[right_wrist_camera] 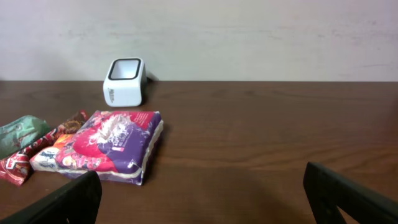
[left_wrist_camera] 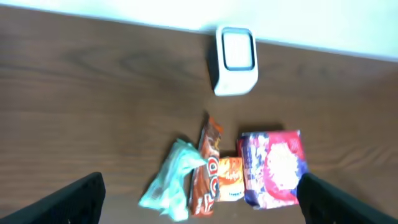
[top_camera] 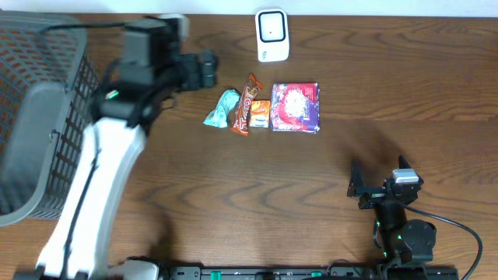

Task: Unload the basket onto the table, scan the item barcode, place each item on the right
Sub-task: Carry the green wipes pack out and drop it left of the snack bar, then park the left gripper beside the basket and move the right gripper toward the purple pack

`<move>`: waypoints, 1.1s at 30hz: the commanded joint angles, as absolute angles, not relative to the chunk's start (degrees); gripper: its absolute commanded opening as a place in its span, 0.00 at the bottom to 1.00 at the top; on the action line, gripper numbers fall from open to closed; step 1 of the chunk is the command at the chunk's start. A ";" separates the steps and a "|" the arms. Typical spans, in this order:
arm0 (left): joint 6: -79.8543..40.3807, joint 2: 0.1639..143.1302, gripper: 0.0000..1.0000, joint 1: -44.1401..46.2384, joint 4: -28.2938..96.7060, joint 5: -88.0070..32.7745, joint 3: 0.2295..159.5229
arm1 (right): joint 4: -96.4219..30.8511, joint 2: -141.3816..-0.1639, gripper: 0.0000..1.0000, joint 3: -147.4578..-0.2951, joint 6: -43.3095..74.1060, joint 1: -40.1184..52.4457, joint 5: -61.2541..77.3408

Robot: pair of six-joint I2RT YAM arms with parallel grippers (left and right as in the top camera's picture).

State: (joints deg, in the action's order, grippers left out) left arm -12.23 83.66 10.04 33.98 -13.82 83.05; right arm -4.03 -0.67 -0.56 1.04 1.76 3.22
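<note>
dark brown wood table [top_camera: 389,85] carries everything. a white barcode scanner [top_camera: 272,35] stands near its far edge with its dark-rimmed window facing up. a row of four snack items lies just in front of it, on the near side. from the robot's left they are a teal crumpled packet [top_camera: 222,109], a red-brown candy bar [top_camera: 246,114], a small orange packet [top_camera: 261,114] and a larger purple and pink packet [top_camera: 296,107]. they sit side by side, touching or nearly so. the candy bar's edge seems to lap over the orange packet, though that cannot be told for sure. all four lie flat on the wood, and neither arm touches any of them.

the left gripper [left_wrist_camera: 202,186] hangs above the table on the robot's left of the row. its fingers [left_wrist_camera: 68,202] stand wide apart at the two lower corners of the left wrist view, with nothing clamped between them. that view is blurred, so the print on the packets is unreadable and no barcode can be picked out on any of them. from overhead, the arm's own dark body hides most of the jaws.

the right gripper [right_wrist_camera: 202,186] hangs above the front of the table, well apart from the row, and is likewise spread and empty. only the finger ends show at the bottom of its view.

a grey mesh basket [top_camera: 47,62] fills the left side. it is cut off by the frame edge and partly covered by the white left arm.
</note>
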 commanded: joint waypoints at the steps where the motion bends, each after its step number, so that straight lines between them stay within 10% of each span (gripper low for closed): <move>1: -12.53 78.37 0.98 7.68 39.62 -13.21 83.59 | -4.08 -0.32 0.99 -0.34 1.85 1.32 3.57; 13: -12.53 75.02 0.98 6.44 68.05 -3.81 83.59 | -4.08 -0.32 0.99 -0.34 1.85 1.32 3.57; 33: -12.56 75.02 0.98 6.44 70.46 -3.81 83.59 | -2.70 -0.32 0.99 -0.34 1.74 1.32 3.38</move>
